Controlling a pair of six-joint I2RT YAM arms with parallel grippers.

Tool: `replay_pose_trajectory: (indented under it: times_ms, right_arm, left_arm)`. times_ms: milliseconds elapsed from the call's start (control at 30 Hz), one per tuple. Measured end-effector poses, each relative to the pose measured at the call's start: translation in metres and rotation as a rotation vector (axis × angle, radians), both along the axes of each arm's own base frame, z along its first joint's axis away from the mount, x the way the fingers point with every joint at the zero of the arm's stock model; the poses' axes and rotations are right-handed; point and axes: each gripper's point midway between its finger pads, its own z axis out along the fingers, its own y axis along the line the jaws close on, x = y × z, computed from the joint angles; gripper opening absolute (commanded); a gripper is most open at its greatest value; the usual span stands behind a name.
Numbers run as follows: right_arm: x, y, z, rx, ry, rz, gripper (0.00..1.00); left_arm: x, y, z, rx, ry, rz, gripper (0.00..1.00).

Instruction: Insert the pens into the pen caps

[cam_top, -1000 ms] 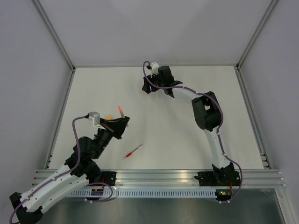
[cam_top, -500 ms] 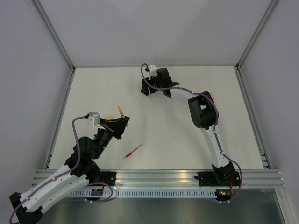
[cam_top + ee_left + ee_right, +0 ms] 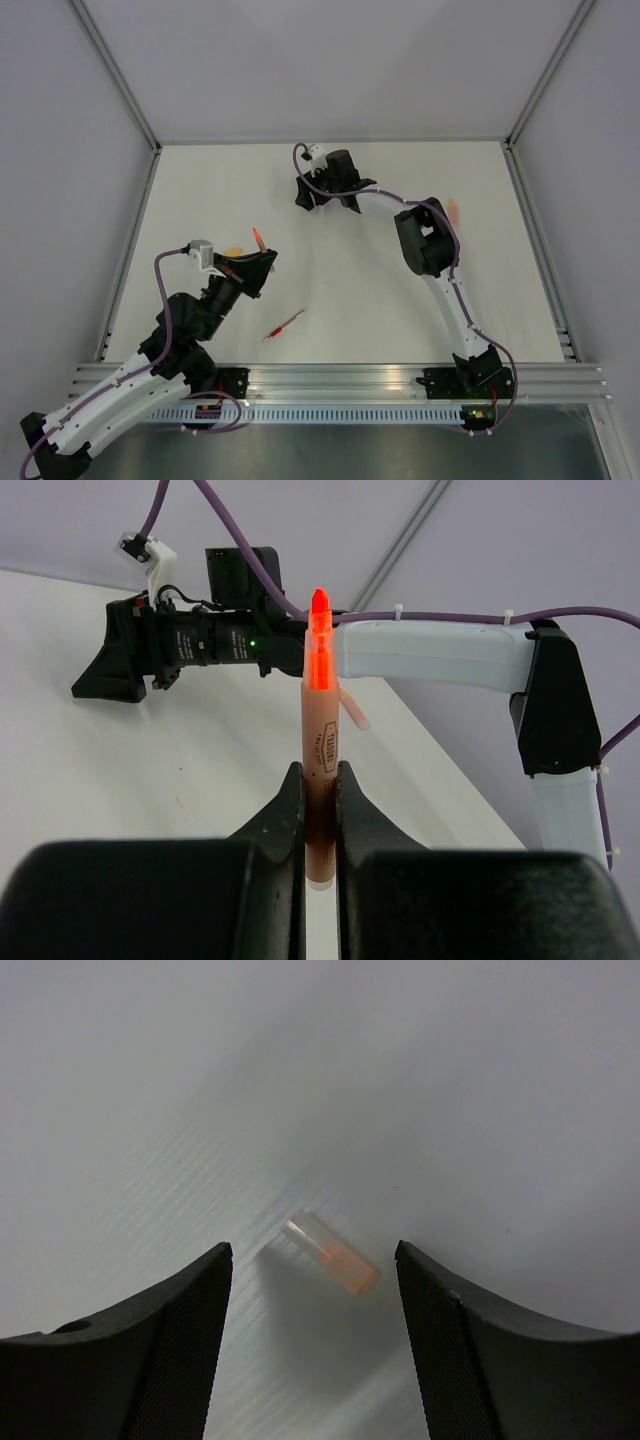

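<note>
Directly over the pen cap (image 3: 330, 1253), the right pincer (image 3: 312, 1252) stands wide, one jaw on either side of the cap, not touching it and holding nothing. Cap lies flat on the tabletop (image 3: 150, 1080): pale orange, tiny, smooth plastic, probably light and apt to roll or skid. Best nipped square across its middle. Well apart from the cap, the left pincer (image 3: 320, 785) is clamped narrow on an orange pen (image 3: 320, 740), low on the barrel, tip up, near upright. Pen looks stiff and light, and may pivot in the grip when pushed. A second, red pen (image 3: 284, 325) lies loose on the tabletop, far from the cap.
</note>
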Motion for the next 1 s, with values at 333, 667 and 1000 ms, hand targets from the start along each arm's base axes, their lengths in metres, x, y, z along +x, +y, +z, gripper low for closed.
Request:
replay_pose_trajectory:
  times_ms: [333,667,1000]
  right_arm:
    - [-0.0050,0.0070,-0.0020,-0.045,0.028,0.011,0.66]
    - [-0.0034,0.0062,-0.0040,-0.080,0.038,-0.014,0.57]
    - [-0.0094,0.0115,-0.0071,-0.147,0.009,-0.011,0.43]
  left_arm:
    - [-0.0004,0.0004,0.0007,-0.002,-0.002,0.000,0.02]
    - [-0.0037,0.0043,0.0081,-0.026,-0.021,0.001,0.02]
    - [-0.0030,0.0058,0.0066,-0.024,-0.017,0.009,0.02]
